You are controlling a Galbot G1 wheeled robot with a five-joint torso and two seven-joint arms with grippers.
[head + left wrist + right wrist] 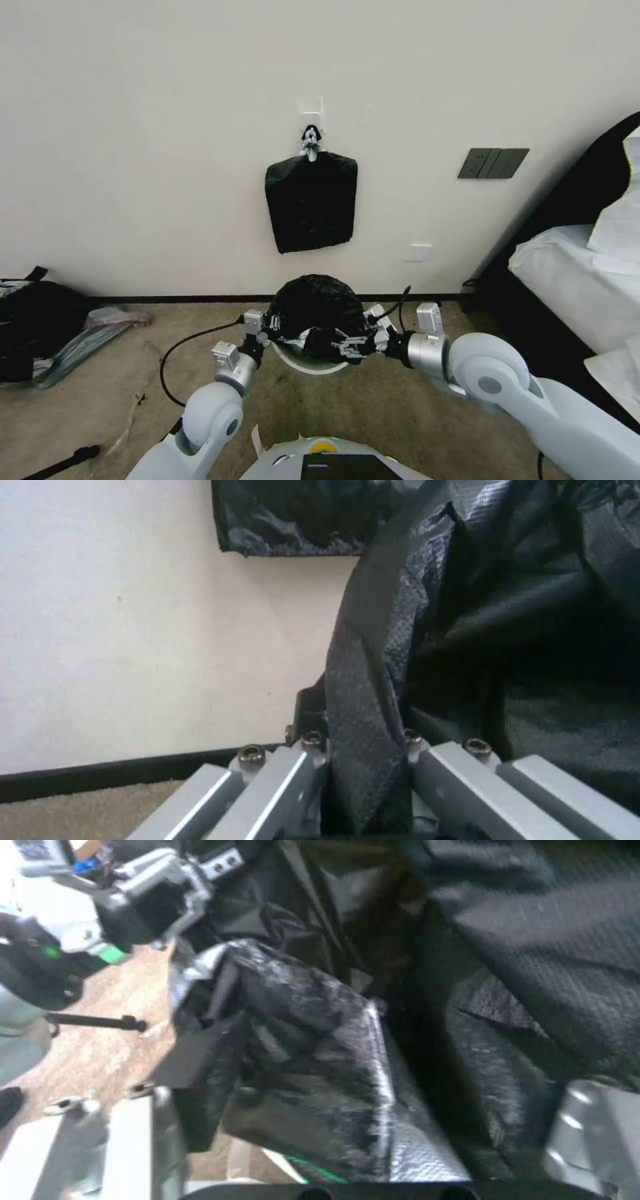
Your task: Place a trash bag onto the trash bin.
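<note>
While both arms reach forward over the carpeted floor, the thin, glossy, wrinkled black plastic trash bag (313, 307) billows in a dome over the small round white plastic trash bin (320, 366), which stands near the far wall below a flat black bundle (311, 201) hanging from a hook. The left gripper (267, 331) holds the bag's left edge, a strip of black film pinched tight between its jaws in the left wrist view (363, 760). The right gripper (353, 347) is closing on crumpled film at the bag's near right side, its jaws still open around a bunched fold (300, 1065). Judging by the white rim showing only at the near side, the bag is being spread and drawn over the bin's mouth. The next move likely calls for pulling both edges down past the rim without tearing the film.
</note>
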